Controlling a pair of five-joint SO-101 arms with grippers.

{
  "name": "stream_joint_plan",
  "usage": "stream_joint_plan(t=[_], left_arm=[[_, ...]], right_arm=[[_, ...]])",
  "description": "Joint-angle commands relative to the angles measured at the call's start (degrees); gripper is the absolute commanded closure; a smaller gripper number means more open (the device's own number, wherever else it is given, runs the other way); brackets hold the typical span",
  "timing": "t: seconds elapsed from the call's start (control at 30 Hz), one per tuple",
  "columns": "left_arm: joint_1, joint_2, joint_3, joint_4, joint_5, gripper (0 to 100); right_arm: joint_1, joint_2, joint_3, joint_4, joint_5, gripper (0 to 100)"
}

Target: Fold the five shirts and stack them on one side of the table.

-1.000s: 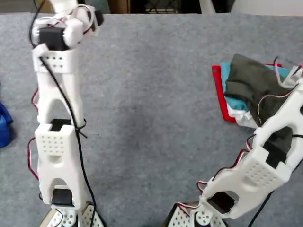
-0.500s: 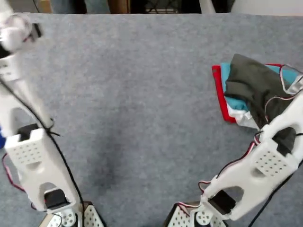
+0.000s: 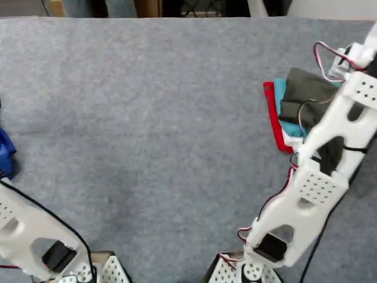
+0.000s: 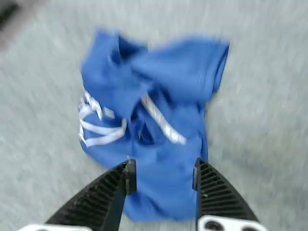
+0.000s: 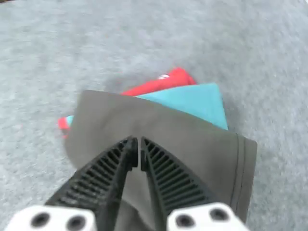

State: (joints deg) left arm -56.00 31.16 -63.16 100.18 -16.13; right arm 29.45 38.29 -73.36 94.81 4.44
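Note:
A crumpled blue shirt [image 4: 149, 125] with white stripes lies on the grey table, and its edge shows at the far left of the high view [image 3: 5, 154]. My left gripper [image 4: 162, 168] hangs open well above it, one finger over each side of the near hem. At the right sits a stack: a dark olive shirt [image 3: 306, 94] on top, over teal [image 3: 280, 88], red [image 3: 271, 115] and white [image 3: 293, 140] ones. My right gripper [image 5: 135, 143] is shut and holds nothing, well above the olive shirt [image 5: 192, 144]. The right arm [image 3: 330, 135] covers part of the stack.
The grey felt table [image 3: 165, 118] spreads wide between the two arms. The left arm's base link [image 3: 29, 236] sits at the near left corner. The table's far edge runs along the back, with dark furniture behind it.
The left arm has swung from the table's far left out past the left edge, over the blue shirt. The right arm has lifted and stretched farther back across the stack.

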Motion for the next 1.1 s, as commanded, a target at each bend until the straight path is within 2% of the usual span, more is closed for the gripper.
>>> stream_joint_plan(t=[0.0, 0.13, 0.23, 0.3, 0.43, 0.5, 0.57, 0.63, 0.77, 0.87, 1.07], left_arm=[[0.9, -0.6, 5.5, 0.5, -1.3, 79], [6.9, -0.6, 9.9, 0.5, -0.2, 79], [17.4, -1.2, 13.8, 0.6, 5.5, 79], [28.1, -2.7, 16.9, 0.6, 9.3, 79], [54.9, -3.4, 19.7, -1.6, 14.6, 79], [66.2, -1.4, 20.8, -8.7, 17.8, 79], [74.0, 1.9, 20.7, -17.8, 22.9, 79], [78.5, 6.3, 20.6, -27.7, 29.5, 79], [83.9, 16.2, 18.6, -40.6, 45.0, 79], [86.0, 24.4, 13.1, -46.9, 48.4, 79], [92.4, 37.4, -8.2, -48.1, 49.4, 79]], right_arm=[[1.9, 0.5, -3.8, 1.2, 0.4, 98.4], [10.2, 5.4, -2.4, -4.3, 4.7, 98.4], [16.3, 10.8, -2.7, -10.4, 5.2, 98.4], [19.0, 14.3, -2.8, -13.6, 5.7, 98.4], [21.2, 21.1, -2.8, -17.3, 7.0, 98.4], [21.4, 24.0, -2.9, -18.5, 6.9, 98.4], [21.3, 26.5, -2.8, -20.5, 7.0, 98.4], [21.0, 29.0, -2.8, -22.7, 6.9, 98.4], [19.7, 32.3, -2.9, -26.1, 7.0, 98.4], [19.1, 33.5, -2.7, -25.8, 7.0, 98.4], [18.7, 34.9, -2.7, -22.9, 6.8, 98.4]])
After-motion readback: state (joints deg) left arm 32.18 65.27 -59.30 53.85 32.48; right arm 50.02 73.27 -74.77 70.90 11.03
